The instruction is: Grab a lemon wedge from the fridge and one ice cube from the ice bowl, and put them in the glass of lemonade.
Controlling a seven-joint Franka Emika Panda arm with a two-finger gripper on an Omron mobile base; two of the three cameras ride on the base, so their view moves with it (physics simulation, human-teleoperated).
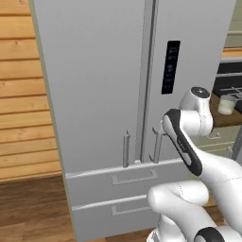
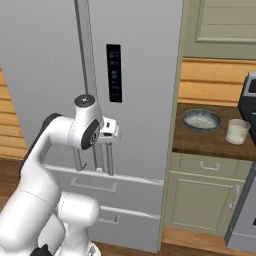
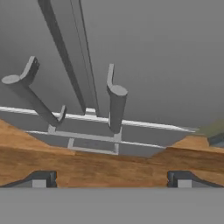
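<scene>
The grey fridge [image 1: 94,94] [image 2: 145,75] [image 3: 153,52] stands with both doors shut, so the lemon wedge is hidden. My gripper [image 2: 110,132] [image 3: 111,179] hovers open just in front of the upper end of the right door handle [image 3: 116,105] [image 1: 157,145] [image 2: 109,160], with nothing between its fingers. The left door handle [image 3: 26,94] [image 1: 126,149] is beside it. On the counter to the right sit the ice bowl [image 2: 201,120] and the glass of lemonade [image 2: 237,131] [image 1: 227,104], well away from the gripper.
Two fridge drawers [image 1: 123,177] lie below the doors. The brown counter [image 2: 200,142] tops beige cabinets [image 2: 210,195], with a dark stove [image 2: 250,95] at the far right. A wooden plank wall [image 1: 19,94] runs left of the fridge.
</scene>
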